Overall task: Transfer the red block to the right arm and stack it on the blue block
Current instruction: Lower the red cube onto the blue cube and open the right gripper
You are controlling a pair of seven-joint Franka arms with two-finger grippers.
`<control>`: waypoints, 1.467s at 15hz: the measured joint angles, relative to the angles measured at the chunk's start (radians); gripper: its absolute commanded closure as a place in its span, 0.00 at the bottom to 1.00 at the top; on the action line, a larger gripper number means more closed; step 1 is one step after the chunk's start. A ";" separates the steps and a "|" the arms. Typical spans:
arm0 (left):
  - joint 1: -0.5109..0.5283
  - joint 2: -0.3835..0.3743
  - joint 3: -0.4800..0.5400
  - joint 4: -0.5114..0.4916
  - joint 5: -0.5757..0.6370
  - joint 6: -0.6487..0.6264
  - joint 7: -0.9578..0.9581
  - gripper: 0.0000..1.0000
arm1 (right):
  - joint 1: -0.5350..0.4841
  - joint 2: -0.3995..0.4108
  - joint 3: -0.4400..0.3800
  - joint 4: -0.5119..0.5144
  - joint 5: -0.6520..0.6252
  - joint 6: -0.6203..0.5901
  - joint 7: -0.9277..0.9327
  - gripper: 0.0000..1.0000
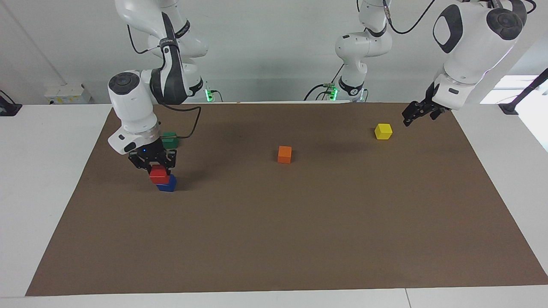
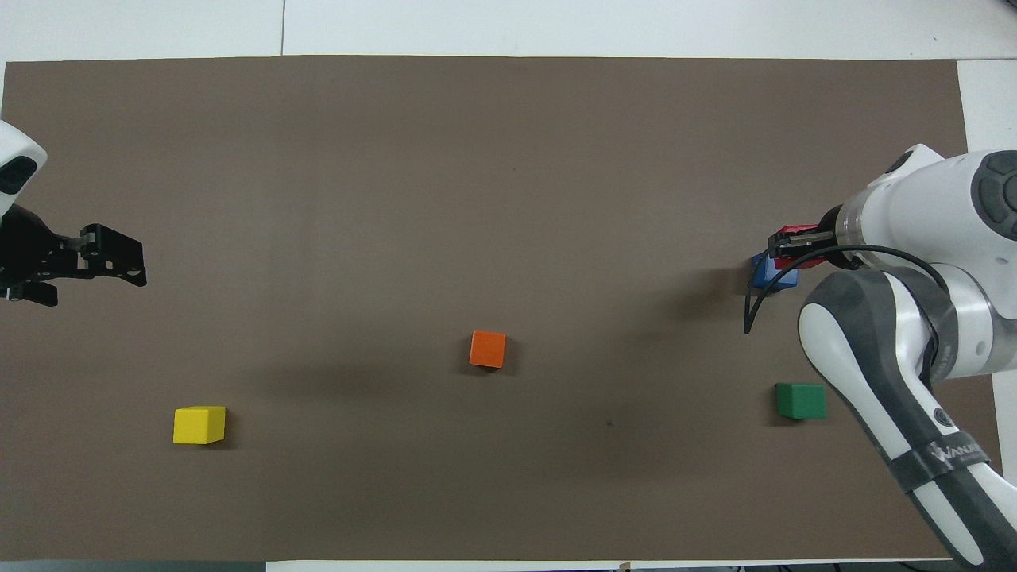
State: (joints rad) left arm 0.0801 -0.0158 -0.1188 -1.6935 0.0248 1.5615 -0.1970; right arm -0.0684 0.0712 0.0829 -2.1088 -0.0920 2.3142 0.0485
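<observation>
right claw (image 1: 159, 166) gripping the red block (image 1: 158, 174), which is sitting on or just above the blue block (image 1: 166, 184) toward the right arm's end of the worktop. left claw (image 1: 414, 114) hanging wide, empty, high above the yellow block's end of the worktop.

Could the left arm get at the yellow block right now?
Probably yes. The left tool hangs open high in the air, some way from the yellow block, at its own end of the table, and nothing stands between them. The orange block sits well clear toward the middle.
</observation>
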 measured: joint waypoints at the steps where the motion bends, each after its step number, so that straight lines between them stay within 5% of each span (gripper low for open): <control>1: 0.000 0.000 -0.001 -0.001 0.000 0.008 0.001 0.00 | -0.015 0.008 0.000 -0.006 0.000 0.010 -0.006 1.00; 17: -0.003 0.001 -0.012 0.024 -0.040 0.071 0.025 0.00 | -0.027 0.009 0.008 -0.108 0.013 0.144 -0.004 1.00; 18: -0.003 0.001 -0.012 0.024 -0.040 0.071 0.025 0.00 | -0.027 0.009 0.008 -0.108 0.028 0.144 -0.004 0.89; 19: -0.003 0.001 -0.012 0.024 -0.040 0.071 0.025 0.00 | -0.028 0.008 0.008 -0.109 0.038 0.144 -0.004 0.48; 20: -0.004 0.001 -0.012 0.024 -0.040 0.071 0.025 0.00 | -0.029 0.008 0.008 -0.109 0.042 0.144 -0.004 0.18; 21: -0.004 0.002 -0.012 0.024 -0.040 0.071 0.025 0.00 | -0.029 0.008 0.008 -0.110 0.045 0.144 -0.004 0.00; 22: -0.004 0.002 -0.012 0.024 -0.040 0.071 0.025 0.00 | -0.030 0.008 0.007 -0.111 0.046 0.144 -0.004 0.00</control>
State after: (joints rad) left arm 0.0764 -0.0140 -0.1304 -1.6698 -0.0151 1.6323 -0.1716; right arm -0.0980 0.0792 0.0901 -2.2195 -0.0456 2.4578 0.0440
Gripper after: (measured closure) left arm 0.000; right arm 0.383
